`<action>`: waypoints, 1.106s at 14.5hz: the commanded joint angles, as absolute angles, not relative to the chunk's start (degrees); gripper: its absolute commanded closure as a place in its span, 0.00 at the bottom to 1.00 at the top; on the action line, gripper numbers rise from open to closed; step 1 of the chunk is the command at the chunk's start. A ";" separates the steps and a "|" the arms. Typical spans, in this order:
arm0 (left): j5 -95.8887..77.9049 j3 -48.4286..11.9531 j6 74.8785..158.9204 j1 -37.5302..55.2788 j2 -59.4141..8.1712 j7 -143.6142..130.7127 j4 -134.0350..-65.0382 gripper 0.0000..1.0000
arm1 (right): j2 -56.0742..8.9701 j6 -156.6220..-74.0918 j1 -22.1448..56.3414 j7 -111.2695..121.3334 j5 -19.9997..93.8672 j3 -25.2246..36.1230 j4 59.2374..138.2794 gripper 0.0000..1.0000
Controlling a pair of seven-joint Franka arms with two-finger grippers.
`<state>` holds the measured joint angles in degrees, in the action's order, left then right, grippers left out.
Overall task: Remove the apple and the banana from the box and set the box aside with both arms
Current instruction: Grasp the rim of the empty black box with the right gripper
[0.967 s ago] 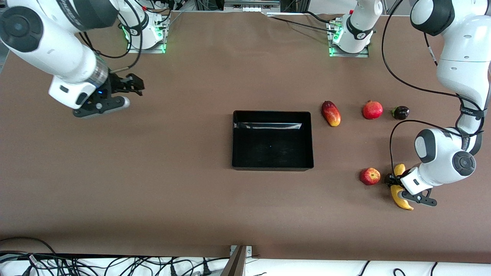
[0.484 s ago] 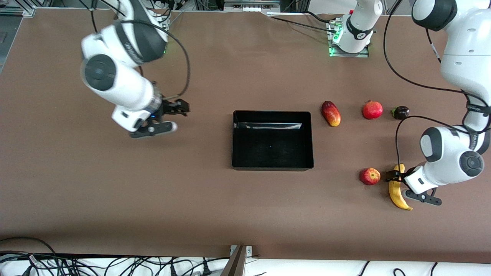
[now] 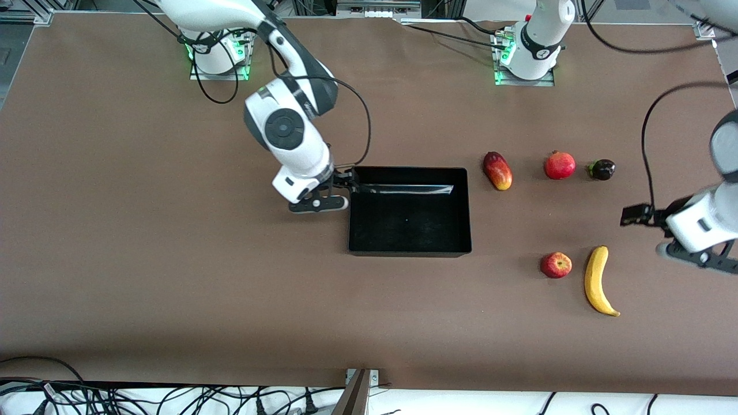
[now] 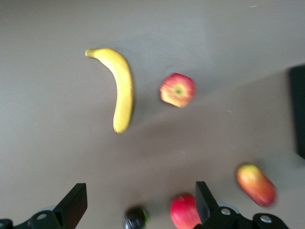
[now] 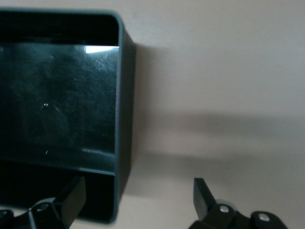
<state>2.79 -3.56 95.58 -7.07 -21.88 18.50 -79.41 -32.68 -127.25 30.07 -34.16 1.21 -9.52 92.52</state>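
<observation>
With both fruits out, I am turning to the tray. The small round red apple (image 3: 556, 265) with its yellowish dimpled top and the long curved yellow banana (image 3: 598, 280) are lying side by side, apart, on the brown counter (image 3: 173, 276) toward my left arm's end, nearer the front camera than the shallow glossy black plastic box (image 3: 409, 211). The box is sitting bare at mid-counter, so by my reckoning only the two-armed shift aside is left.

My right claw (image 3: 336, 187) is hanging at the box's corner on my right arm's end, its jaws spread wide and gripping nothing; the wrist view is showing the box's wall between its fingertips (image 5: 71, 198). My left claw (image 3: 637, 215) is hovering over bare counter near the banana, also spread wide and carrying nothing.

Three bystanders are lying in a row farther from the camera than the apple: an elongated red-yellow mango (image 3: 497, 170), a plain red pomegranate (image 3: 560, 165) and a small dark purple fruit (image 3: 602, 169). Black cables (image 3: 173, 400) are trailing along the counter's near edge.
</observation>
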 commanded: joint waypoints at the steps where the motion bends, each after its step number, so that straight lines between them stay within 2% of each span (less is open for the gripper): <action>1: 0.70 1.23 90.38 -0.20 -13.74 18.55 -81.30 0.00 | -36.81 -132.26 32.69 -38.31 -1.58 -8.79 91.32 0.00; 2: 0.44 2.10 87.92 1.74 -11.01 18.37 -81.39 0.00 | -38.04 -133.75 33.57 -39.02 -1.93 -8.62 91.32 0.00; 3: 0.35 3.24 85.19 3.67 -8.38 18.37 -81.39 0.00 | -38.84 -134.73 34.44 -39.72 -2.80 -8.00 91.32 0.07; 4: 0.35 3.43 82.56 4.74 -6.35 18.28 -81.30 0.00 | -39.46 -135.08 34.98 -39.99 -3.60 -7.39 91.23 0.22; 5: 0.35 3.34 80.35 5.09 -4.41 17.67 -81.12 0.00 | -39.64 -135.17 35.07 -39.99 -3.69 -7.38 91.23 0.45; 6: 0.26 2.99 78.24 5.79 -2.74 15.93 -81.12 0.00 | -39.81 -135.18 35.07 -39.90 -3.78 -7.38 91.32 0.74; 7: 0.35 2.90 77.00 7.11 -1.51 13.30 -81.04 0.00 | -39.81 -135.18 34.98 -39.90 -3.69 -7.38 91.23 0.97; 10: 0.97 2.99 72.88 10.46 1.23 9.15 -81.04 0.00 | -40.17 -135.18 34.98 -39.90 -3.78 -7.21 91.23 1.00; 14: 0.79 3.43 72.60 10.90 1.06 8.62 -81.21 0.00 | -38.50 -134.39 33.49 -38.76 -3.52 -6.59 91.23 1.00; 16: 0.70 3.34 72.60 10.90 0.97 7.39 -81.56 0.00 | -35.52 -130.02 31.39 -36.93 -3.34 -6.50 91.23 1.00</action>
